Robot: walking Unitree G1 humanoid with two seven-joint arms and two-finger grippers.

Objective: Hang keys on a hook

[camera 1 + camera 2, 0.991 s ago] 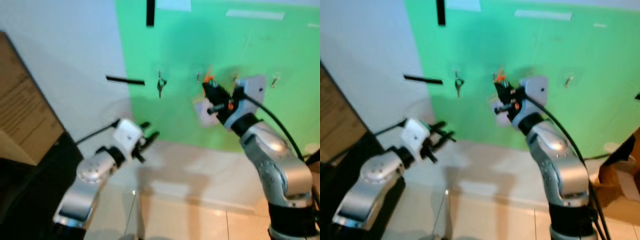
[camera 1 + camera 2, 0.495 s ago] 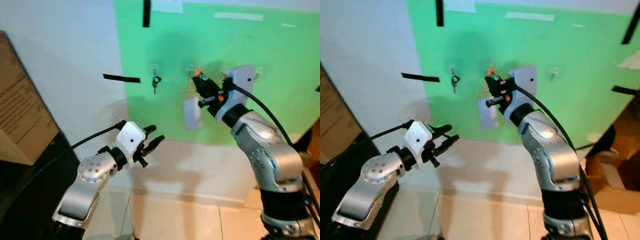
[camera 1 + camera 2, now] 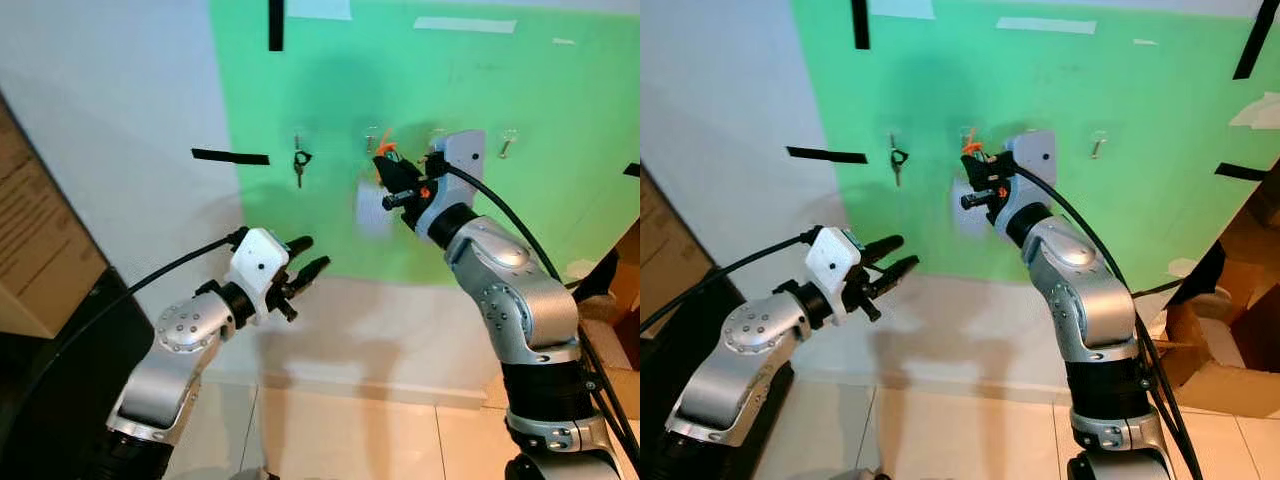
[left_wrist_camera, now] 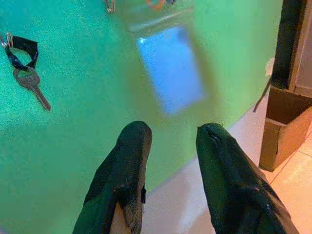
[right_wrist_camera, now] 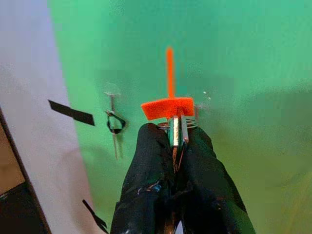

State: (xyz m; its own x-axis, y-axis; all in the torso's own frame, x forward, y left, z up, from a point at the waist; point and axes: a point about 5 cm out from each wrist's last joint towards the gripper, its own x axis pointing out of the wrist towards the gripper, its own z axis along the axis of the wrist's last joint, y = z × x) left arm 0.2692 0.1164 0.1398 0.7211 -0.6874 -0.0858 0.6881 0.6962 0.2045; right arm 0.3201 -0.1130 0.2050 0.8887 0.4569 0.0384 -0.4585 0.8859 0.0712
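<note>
Nearest the camera, the left claw (image 3: 305, 272) is held out at mid height short of the wall, its two fingers parted with nothing between them. In the left wrist view both black fingers (image 4: 127, 161) are seen spread, pointed at the green panel (image 3: 560, 150).

Further out, the right claw (image 3: 975, 180) is raised to the panel near its upper middle. The fingers are pressed together on the keys (image 5: 176, 131), gripped at the ring, with an orange tag (image 5: 167, 107) standing above the fingertips. The keys are thus in the claw, close against the wall, just beside a small hook (image 3: 967, 133).

Progress, as judged: keys picked up and carried to the hook row; the ring is not yet seen over a hook, so hooking and release remain. Whether the ring already touches the hook cannot be told.

On the wall itself, another key with a black loop (image 3: 298, 165) already hangs on the hook to the left, and a further hook (image 3: 508, 143) is seen to the right. Black tape strips (image 3: 230, 156) are stuck near the panel's left edge.

View differences: the grip on the ring is resolved in the right wrist view, whereas the head views give the claw's place along the hook row. A pale blue card hanging from the held keys and a cardboard box (image 4: 285, 114) on the floor are clearest in the left wrist view.
</note>
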